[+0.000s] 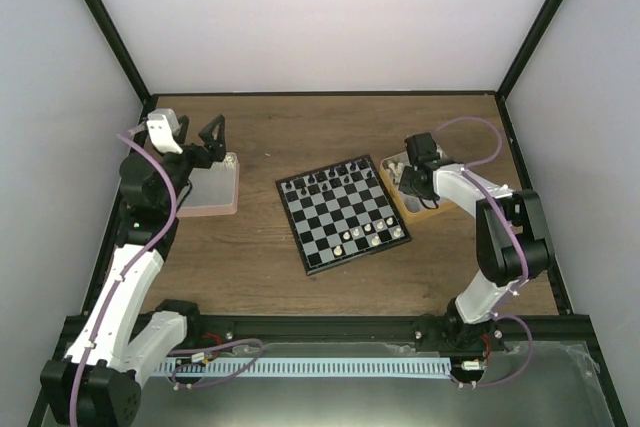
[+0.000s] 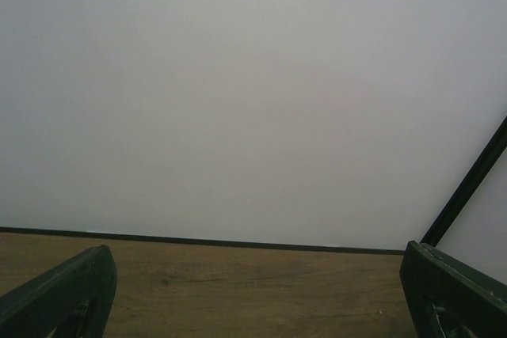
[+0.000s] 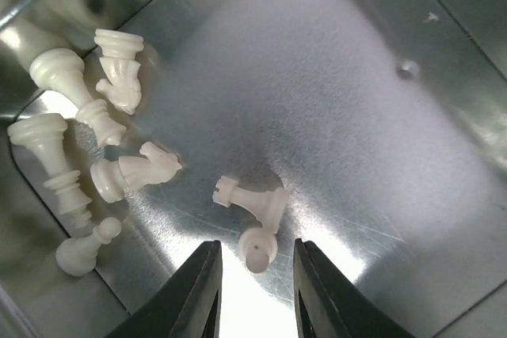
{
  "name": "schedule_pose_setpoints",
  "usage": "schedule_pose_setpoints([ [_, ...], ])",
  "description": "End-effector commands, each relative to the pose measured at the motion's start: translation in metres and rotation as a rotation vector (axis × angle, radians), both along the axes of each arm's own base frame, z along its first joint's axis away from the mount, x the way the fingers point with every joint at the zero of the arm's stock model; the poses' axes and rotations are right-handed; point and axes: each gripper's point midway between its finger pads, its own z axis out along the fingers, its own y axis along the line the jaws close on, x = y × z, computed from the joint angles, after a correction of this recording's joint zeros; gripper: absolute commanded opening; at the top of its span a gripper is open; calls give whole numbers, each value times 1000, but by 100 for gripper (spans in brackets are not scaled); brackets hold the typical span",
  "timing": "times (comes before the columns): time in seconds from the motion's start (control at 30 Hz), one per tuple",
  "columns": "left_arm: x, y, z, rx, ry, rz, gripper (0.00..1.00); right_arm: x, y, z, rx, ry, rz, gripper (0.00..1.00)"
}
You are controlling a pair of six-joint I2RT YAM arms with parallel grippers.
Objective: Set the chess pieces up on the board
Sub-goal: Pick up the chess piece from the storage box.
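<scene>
The board (image 1: 343,212) lies mid-table, with black chessmen along its far rows and several cream-white chess pieces (image 1: 365,237) near its front right corner. My right gripper (image 1: 412,179) reaches down into the tan tray (image 1: 428,209) to the right of the board. In the right wrist view this gripper (image 3: 255,248) is open. A small white piece (image 3: 260,247) stands upright between its tips, with a gap on each side. A white rook (image 3: 252,198) lies on its side touching that piece. My left gripper (image 1: 205,142) hangs open and empty over the pink tray (image 1: 212,187).
More white pieces lie toppled along the tray's left wall: two knights (image 3: 131,172), two tall pieces (image 3: 55,160) and a pawn (image 3: 83,247). The tray floor (image 3: 333,100) is shiny metal. The left wrist view shows bare wood table (image 2: 253,290) and the white back wall.
</scene>
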Motion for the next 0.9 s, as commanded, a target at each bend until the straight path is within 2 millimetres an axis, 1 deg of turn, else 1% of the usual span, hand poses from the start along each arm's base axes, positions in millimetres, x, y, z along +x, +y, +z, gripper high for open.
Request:
schedule_pose_setpoints([
  [0.0,0,-2,10,-5,-30,-18,100,17,1,3,5,-22,3,27],
  [0.1,1,0,9,2,-29,-3,100,17,-1,-4,-8,-2,-7,23],
  [0.27,1,2,9,8,-26,7,100,17,-1,-6,-10,3,-4,15],
  [0.63,0,3,9,10,-28,13,100,18,0,-10,-12,12,2,14],
  [0.7,1,3,9,10,-24,13,100,19,0,-9,-13,9,3,13],
  [0.77,1,2,8,11,-22,11,100,20,0,-5,-11,-2,5,10],
  [0.8,1,3,8,11,-21,11,100,21,1,-2,-11,-12,9,9],
  [0.87,1,3,8,11,-22,12,100,23,2,12,-5,-47,12,8],
])
